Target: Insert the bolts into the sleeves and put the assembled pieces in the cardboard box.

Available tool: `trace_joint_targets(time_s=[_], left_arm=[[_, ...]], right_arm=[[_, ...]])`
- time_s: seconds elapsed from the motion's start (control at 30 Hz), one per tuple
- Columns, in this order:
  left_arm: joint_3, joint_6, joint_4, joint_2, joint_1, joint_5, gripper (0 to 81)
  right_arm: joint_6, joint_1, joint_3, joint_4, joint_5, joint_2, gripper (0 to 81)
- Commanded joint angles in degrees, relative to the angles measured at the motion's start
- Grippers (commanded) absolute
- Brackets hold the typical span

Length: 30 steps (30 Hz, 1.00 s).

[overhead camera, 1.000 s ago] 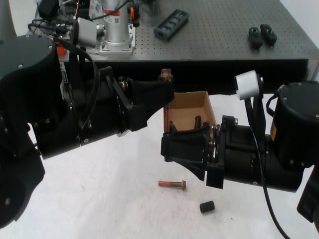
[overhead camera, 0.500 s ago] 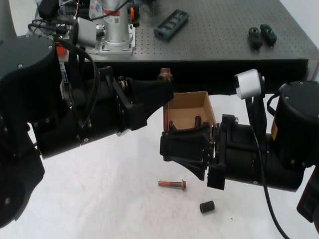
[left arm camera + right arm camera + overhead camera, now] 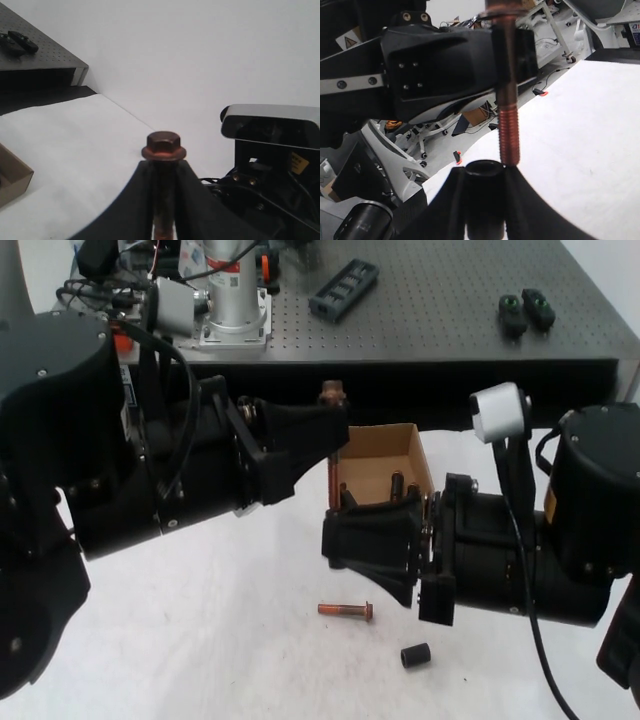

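My left gripper (image 3: 336, 436) is shut on a copper bolt (image 3: 332, 445), which hangs upright with its hex head (image 3: 163, 146) on top, above my fingertips. Directly beneath it, my right gripper (image 3: 336, 512) is shut on a black sleeve (image 3: 484, 200) with its opening facing up. In the right wrist view the bolt's threaded tip (image 3: 509, 147) stands at the sleeve's rim. Both grippers meet just in front of the open cardboard box (image 3: 385, 445), which holds a few dark assembled pieces (image 3: 398, 483). On the white cloth lie a loose bolt (image 3: 346, 610) and a loose black sleeve (image 3: 415, 655).
Behind the box runs a raised perforated bench (image 3: 450, 330) with a black tray (image 3: 343, 288), two small black parts (image 3: 525, 310) and a metal post (image 3: 235, 290). The two bulky arms crowd the left and right of the cloth; open cloth lies at the front middle.
The right arm's wrist has shifted slightly, nudging the sleeve under the bolt. The left arm and its bolt have stayed almost still.
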<state>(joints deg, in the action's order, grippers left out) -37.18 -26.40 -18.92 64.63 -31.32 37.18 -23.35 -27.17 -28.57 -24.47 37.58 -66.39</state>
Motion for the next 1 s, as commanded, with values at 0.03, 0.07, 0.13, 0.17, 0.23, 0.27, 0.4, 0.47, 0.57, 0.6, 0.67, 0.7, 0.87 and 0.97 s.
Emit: trace_joint_targets(time_s=[0.03,0.07,0.13,0.17,0.23,0.27,0.4,0.47,0.57,0.6,0.67,0.7,0.87,0.97], left_arm=[[-0.3,0.1,-0.5,-0.4,-0.2,0.8,0.7],[-0.3,0.1,-0.5,-0.4,-0.2,0.8,0.7],[-0.3,0.1,-0.5,-0.4,-0.2,0.8,0.7],[-0.3,0.1,-0.5,-0.4,-0.2,0.8,0.7],[-0.3,0.6,-0.5,-0.4,-0.2,0.8,0.7],[-0.3,0.8,-0.5,-0.4,-0.2,0.8,0.7],[-0.3,0.8,-0.5,-0.4,-0.2,0.8,0.7],[-0.3,0.8,-0.5,-0.4,-0.2,0.8,0.7],[-0.3,0.4,-0.5,-0.4,-0.2,0.8,0.7],[-0.3,0.0,-0.5,-0.4,-0.2,1.0,0.7],[-0.3,-0.3,-0.5,-0.4,-0.2,1.5,0.7],[-0.3,-0.5,-0.5,-0.4,-0.2,2.1,0.7],[-0.3,-0.6,-0.5,-0.4,-0.2,4.1,0.7],[-0.3,-0.6,-0.5,-0.4,-0.2,4.1,0.7]], right_arm=[[-0.2,0.2,-0.4,2.6,2.3,0.3,0.8],[-0.2,0.2,-0.4,3.6,2.3,0.3,0.8],[-0.2,0.2,-0.4,4.5,2.3,0.3,0.8],[-0.2,0.2,-0.4,4.4,2.3,0.3,0.8],[-0.2,0.2,-0.4,3.9,2.1,0.3,0.8],[-0.2,0.2,-0.4,3.6,2.0,0.3,0.8],[0.1,0.2,-0.4,2.0,1.5,0.3,0.8],[0.2,0.2,-0.4,0.6,0.6,0.3,0.8],[0.2,0.2,-0.4,-1.4,-2.3,0.3,0.8],[0.2,0.2,-0.4,-2.1,-3.3,0.3,0.8],[0.2,0.2,-0.4,-3.4,-4.7,0.3,0.8],[0.2,0.2,-0.4,-3.9,-5.1,0.3,0.8],[0.2,0.2,-0.4,-4.3,-6.8,0.3,0.8],[0.2,0.2,-0.4,-4.4,-6.8,0.3,0.8]])
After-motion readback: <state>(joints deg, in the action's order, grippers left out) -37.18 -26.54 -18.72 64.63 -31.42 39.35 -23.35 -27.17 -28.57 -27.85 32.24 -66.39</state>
